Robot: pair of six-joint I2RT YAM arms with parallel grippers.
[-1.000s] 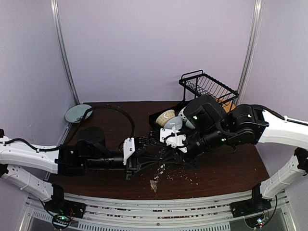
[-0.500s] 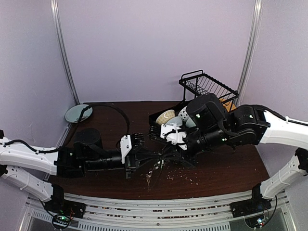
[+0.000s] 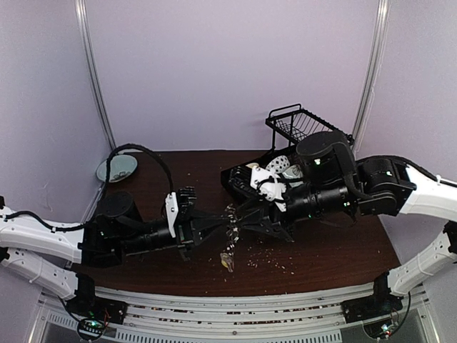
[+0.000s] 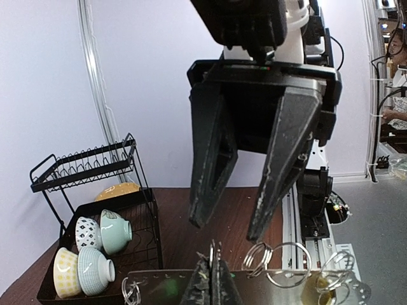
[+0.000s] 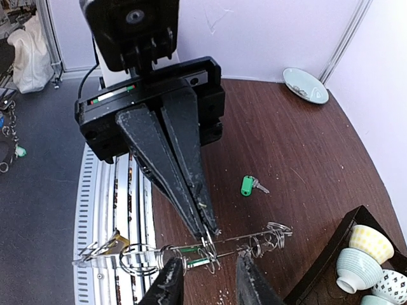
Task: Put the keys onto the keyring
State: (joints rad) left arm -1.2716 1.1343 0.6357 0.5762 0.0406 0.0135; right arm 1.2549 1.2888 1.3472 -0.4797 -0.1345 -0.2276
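While bowls [image 4: 114, 232] fill the tray [image 4: 155, 232], left claw [image 5: 208, 236] pinches the keyring [image 5: 245, 239], right claw [image 4: 226, 229] spread.

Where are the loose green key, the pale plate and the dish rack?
green key [image 5: 247, 185]: right wrist view, on its green plastic head.
pale plate [image 5: 305, 85]: right wrist view, middle of the dish.
dish rack [image 4: 82, 164]: left wrist view, on its upper wire shelf.
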